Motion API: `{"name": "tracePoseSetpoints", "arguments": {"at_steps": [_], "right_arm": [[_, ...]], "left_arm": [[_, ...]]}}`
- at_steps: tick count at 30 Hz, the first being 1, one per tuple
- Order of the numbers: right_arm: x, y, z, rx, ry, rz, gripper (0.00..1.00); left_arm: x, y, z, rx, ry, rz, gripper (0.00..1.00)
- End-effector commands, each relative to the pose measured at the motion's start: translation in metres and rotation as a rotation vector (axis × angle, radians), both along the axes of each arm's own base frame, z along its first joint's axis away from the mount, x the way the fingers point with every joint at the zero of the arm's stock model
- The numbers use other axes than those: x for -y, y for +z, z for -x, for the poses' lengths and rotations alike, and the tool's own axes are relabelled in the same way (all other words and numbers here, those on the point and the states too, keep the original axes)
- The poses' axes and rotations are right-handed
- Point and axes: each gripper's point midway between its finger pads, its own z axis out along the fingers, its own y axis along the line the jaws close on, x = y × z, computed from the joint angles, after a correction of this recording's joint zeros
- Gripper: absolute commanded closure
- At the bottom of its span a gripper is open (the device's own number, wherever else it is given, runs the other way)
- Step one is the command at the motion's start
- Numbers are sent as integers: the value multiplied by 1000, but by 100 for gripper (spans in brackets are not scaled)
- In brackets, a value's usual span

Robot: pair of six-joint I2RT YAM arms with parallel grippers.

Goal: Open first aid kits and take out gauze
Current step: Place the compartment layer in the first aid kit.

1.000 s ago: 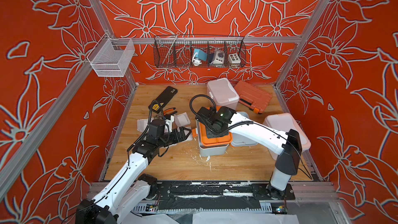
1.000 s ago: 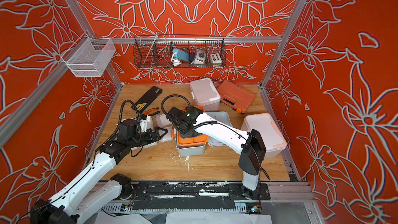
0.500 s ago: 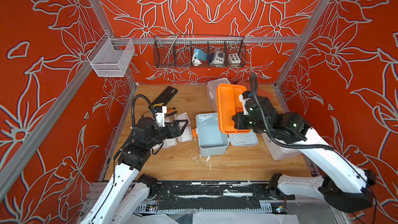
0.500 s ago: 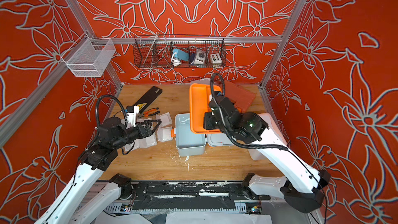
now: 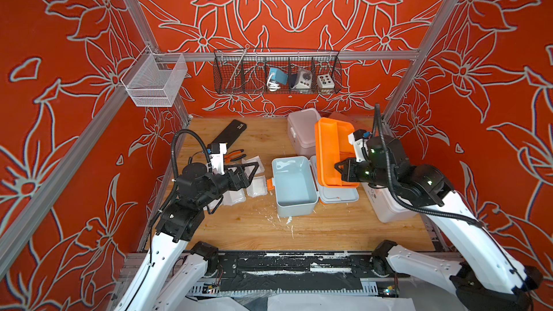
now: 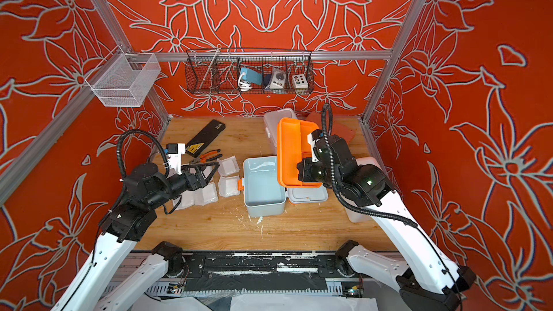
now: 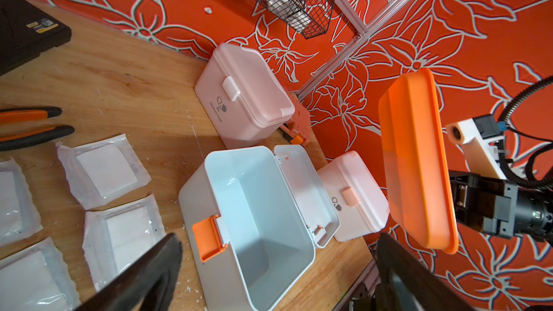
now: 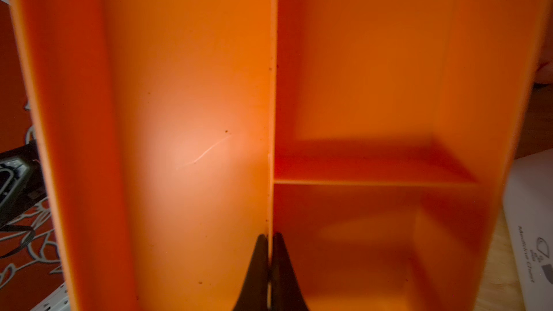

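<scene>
On the near left, the left gripper (image 5: 252,175) hangs with its two fingers wide apart and nothing between them. It is well above the gauze (image 7: 106,170), which lies in a little bunch of packs on the table (image 5: 329,228). If it comes down too low, it may push the packs around or pinch two at once.

In the middle sits the blue-grey kit (image 5: 296,210), lid flipped open to the right. It looks empty inside.

Just right of it, the right gripper (image 8: 269,240) is squeezed tight on the thin middle wall of the orange tray (image 5: 332,145). The tray is up in the air, tipped on its side, and looks empty. That thin wall is a small thing to hold. I think the tray could slip or swing, then drop onto the open lid or the white kit (image 5: 386,207) below the arm.

The white kit is closed, and so is the pink kit (image 5: 302,130) at the far side. The tray is close to the pink kit and could bump it. Both latches may be hard to flip.
</scene>
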Motion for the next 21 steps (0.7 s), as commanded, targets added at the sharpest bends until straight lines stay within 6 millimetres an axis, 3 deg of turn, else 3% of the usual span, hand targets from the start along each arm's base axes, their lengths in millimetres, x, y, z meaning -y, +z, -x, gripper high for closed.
{"name": "tracePoseSetpoints", "arguments": {"at_steps": [1, 4, 7, 15, 21], "right_arm": [[-28, -17, -1, -75, 72, -37, 100], [-44, -39, -1, -117, 92, 58, 100], [-54, -63, -2, -175, 85, 157, 100], [-80, -102, 4, -296, 66, 356, 100], [-91, -114, 2, -307, 37, 407, 100]], "left_arm": [[2, -18, -6, -48, -4, 16, 2], [12, -57, -12, -187, -45, 52, 2], [18, -83, -13, -261, -73, 87, 2], [3, -106, -14, -294, -24, 106, 2], [-3, -110, -13, -297, -16, 114, 2]]}}
